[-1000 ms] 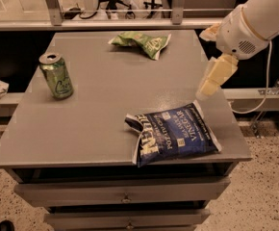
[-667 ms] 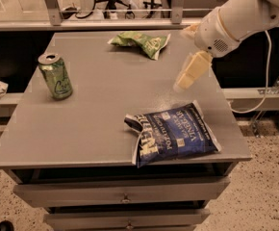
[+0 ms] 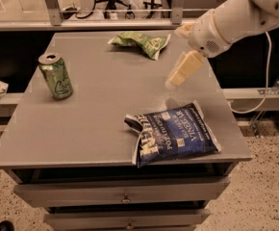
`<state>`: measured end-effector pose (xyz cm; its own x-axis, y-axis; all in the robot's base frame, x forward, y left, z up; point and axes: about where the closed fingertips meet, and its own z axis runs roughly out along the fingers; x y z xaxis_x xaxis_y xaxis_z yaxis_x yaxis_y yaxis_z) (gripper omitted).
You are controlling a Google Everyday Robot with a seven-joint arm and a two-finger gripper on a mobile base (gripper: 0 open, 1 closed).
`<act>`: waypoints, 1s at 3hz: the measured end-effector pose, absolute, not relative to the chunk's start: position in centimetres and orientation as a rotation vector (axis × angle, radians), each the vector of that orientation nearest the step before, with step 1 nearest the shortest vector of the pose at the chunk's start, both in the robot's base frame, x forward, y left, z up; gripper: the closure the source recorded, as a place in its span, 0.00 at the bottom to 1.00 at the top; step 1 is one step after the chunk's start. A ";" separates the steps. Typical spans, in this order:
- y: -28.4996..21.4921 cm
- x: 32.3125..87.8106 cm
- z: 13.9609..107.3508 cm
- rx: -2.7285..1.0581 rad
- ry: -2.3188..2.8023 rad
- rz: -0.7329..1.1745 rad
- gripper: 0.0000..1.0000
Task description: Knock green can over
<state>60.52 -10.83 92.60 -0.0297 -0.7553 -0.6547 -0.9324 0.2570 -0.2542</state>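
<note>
Green can (image 3: 56,76): upright on table (image 3: 96,109), near table's left edge, about midway front to back, standing free of everything.

Long axis vertical. Silver top facing up, dark marking on side turned toward camera.

Handling, judged: light, thin-walled aluminium, stiff enough to take a push but easily dented if squeezed. Fill unknown. Smooth wall, probably slippery. Small base on smooth tabletop, so likely to slide rather than tip if struck low.

No grasp needed. Contact best placed high on the wall, just below the rim, pushed sideways. If pushed from table's right side, would topple toward left edge. Risk: round body rolling off table once down.

Green snack bag (image 3: 142,41): crumpled, near table's back edge, right of centre, well apart from can.

Blue chip bag (image 3: 175,134): lying flat at table's front right, reaching the front edge, well apart from can.

Gripper (image 3: 182,71): hanging above table's right half, between the two bags, angled down and toward table's left, clear of the surface, well apart from can. Opening: fully open. Nothing seen held.
</note>
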 end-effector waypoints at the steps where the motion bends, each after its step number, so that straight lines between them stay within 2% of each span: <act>1: -6.4 65.0 92.2 -1.460 1.697 0.414 0.00; 2: -1.1 68.6 91.9 -1.417 1.588 0.537 0.00; 3: 4.7 69.7 91.6 -1.430 1.508 0.696 0.00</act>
<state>69.75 4.75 91.59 0.0913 -0.4517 -0.8875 -0.9684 0.1673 -0.1848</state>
